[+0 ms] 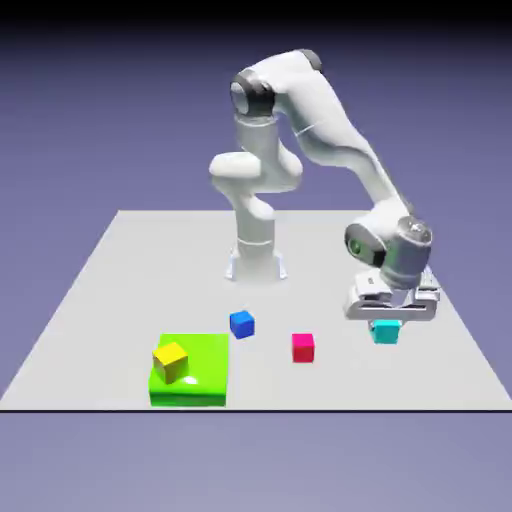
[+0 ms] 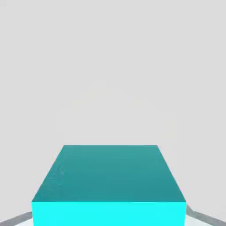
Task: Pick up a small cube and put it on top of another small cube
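My gripper (image 1: 388, 322) is at the exterior view's right, low over the table, shut on a cyan cube (image 1: 386, 333). That cyan cube (image 2: 110, 176) fills the lower half of the hand view, and the grey fingertips (image 2: 17, 219) press against its two sides at the bottom corners. I cannot tell whether the cube rests on the table or hangs just above it. A magenta cube (image 1: 303, 347) lies to the left of the gripper. Further left sits a blue cube (image 1: 241, 323). A yellow cube (image 1: 171, 361) rests on a flat green block (image 1: 200, 380).
The robot's base (image 1: 256, 262) stands at the table's far middle. The table's right edge (image 1: 470, 345) runs close to the gripper. Only pale table surface (image 2: 113, 66) shows beyond the cube in the hand view.
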{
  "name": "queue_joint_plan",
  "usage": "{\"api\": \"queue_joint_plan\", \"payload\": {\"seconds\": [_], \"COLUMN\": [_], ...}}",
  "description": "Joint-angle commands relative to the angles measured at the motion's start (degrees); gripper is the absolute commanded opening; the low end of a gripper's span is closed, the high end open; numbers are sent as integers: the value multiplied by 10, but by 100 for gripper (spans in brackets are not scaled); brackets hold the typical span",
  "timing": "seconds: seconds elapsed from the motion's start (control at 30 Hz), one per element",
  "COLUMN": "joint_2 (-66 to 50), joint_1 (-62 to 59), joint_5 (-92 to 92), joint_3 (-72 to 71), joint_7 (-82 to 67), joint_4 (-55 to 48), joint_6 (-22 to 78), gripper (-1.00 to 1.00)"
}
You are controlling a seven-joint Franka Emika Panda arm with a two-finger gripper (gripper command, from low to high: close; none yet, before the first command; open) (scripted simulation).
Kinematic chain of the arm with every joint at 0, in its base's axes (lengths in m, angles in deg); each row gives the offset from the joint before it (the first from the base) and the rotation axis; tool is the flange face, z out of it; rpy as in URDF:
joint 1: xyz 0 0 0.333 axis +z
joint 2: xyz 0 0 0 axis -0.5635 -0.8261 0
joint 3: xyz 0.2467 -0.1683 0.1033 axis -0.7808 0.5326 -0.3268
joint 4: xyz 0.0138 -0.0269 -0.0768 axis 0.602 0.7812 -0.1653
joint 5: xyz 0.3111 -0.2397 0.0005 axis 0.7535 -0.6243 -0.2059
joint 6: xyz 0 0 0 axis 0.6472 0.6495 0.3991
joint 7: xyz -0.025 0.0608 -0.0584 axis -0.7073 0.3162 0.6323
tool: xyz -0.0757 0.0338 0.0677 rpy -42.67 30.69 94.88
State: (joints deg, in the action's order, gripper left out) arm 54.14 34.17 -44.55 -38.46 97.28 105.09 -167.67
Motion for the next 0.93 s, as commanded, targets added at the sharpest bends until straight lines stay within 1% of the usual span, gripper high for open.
{"api": "queue_joint_plan", "payload": {"seconds": [0.0, 0.5, 0.57, 0.8, 0.83, 0.87, 0.9], "joint_2": [21, 332, 334, 192, 192, 192, 213], "joint_1": [-1, -18, -18, -21, -21, -21, -21], "joint_5": [2, 57, 58, 54, 54, 54, 54], "joint_3": [21, 331, 332, 335, 335, 335, 334], "joint_7": [-24, -390, -392, -390, -390, -390, -391], "joint_4": [19, 301, 302, 322, 322, 322, 319], "joint_6": [1, 3, 3, -159, -159, -159, -135], "gripper": [-100, -100, -100, -100, 100, 100, 100]}}
